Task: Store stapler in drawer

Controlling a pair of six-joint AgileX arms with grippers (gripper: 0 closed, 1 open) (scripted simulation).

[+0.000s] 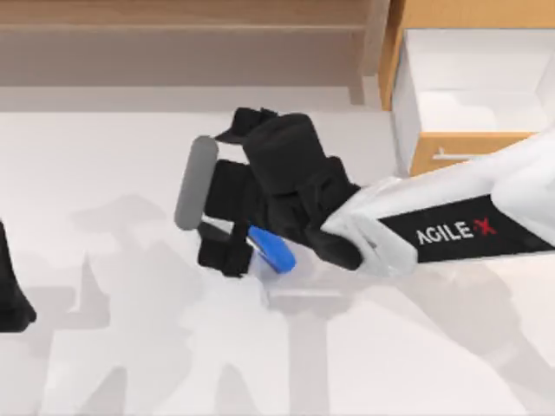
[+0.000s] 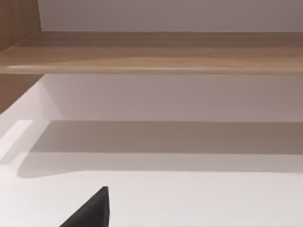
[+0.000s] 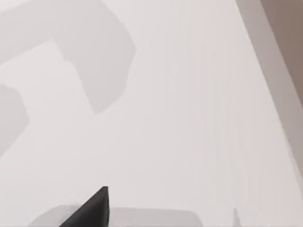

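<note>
The small bright blue stapler (image 1: pixel 272 250) sits in the middle of the table, partly covered by my right gripper (image 1: pixel 248 253). The black fingers (image 1: pixel 222 254) are above it and it lies on the table. The right arm reaches in from the right edge. The drawer (image 1: pixel 468 152) stands pulled out at the back right, with an orange-brown front, a silver bar handle and a white inside (image 1: pixel 473 82). My left arm (image 1: pixel 12 295) is parked at the far left edge.
A brown shelf unit (image 1: pixel 173 43) runs along the back of the table, and its shelf board (image 2: pixel 151 52) also faces the left wrist camera. White tabletop (image 1: pixel 390 347) lies in front of the arms.
</note>
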